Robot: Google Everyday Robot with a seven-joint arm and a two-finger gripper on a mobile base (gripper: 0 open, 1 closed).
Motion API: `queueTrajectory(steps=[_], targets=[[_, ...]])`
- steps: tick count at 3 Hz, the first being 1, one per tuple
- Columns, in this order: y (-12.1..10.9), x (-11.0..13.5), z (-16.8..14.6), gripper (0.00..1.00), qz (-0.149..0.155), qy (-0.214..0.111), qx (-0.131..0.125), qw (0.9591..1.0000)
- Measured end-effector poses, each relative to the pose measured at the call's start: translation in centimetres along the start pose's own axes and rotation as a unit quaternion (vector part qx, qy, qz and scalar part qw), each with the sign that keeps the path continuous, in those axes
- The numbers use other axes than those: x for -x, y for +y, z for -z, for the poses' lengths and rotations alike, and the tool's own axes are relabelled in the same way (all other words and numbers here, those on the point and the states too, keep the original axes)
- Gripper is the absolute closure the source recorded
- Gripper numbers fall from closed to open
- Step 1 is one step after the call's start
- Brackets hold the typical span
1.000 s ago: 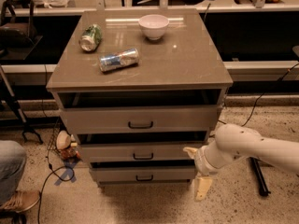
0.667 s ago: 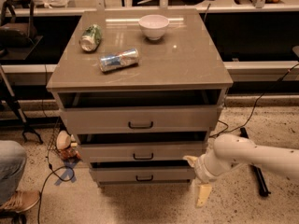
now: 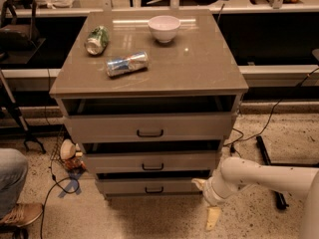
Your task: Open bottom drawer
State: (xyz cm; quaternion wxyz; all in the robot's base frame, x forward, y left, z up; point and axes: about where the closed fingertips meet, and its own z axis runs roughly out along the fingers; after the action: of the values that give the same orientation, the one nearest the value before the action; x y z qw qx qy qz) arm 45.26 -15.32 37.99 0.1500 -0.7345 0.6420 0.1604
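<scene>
The bottom drawer (image 3: 149, 185) is the lowest and narrowest grey-beige front of the cabinet (image 3: 149, 73), with a small black curved handle (image 3: 154, 189). A dark gap shows above its front. My gripper (image 3: 206, 201) hangs low at the drawer's right end, just off the cabinet's right front corner. Its two cream fingers are spread apart and hold nothing. One fingertip (image 3: 199, 183) lies by the drawer's right edge, and the other points down at the floor. My white arm (image 3: 264, 176) reaches in from the right.
A green can (image 3: 97, 39), a blue can (image 3: 127, 63) and a white bowl (image 3: 164, 28) sit on the cabinet top. A person's leg and shoe (image 3: 20, 214) are at the lower left. Cables (image 3: 55, 183) and a black stand leg (image 3: 269, 171) lie on the floor.
My arm has dropped lower and the gripper has come down beside the bottom drawer's right end. The drawers and the things on top have not moved.
</scene>
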Motion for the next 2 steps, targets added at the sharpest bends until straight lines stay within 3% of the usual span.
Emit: queueTrajectory(steps=[1, 2], targets=[[-0.4, -0.5, -1.1, 0.0, -0.006, 0.003, -0.004, 1.0], [-1.8, -2.5, -3.6, 0.0, -0.015, 0.023, -0.018, 0.9995]])
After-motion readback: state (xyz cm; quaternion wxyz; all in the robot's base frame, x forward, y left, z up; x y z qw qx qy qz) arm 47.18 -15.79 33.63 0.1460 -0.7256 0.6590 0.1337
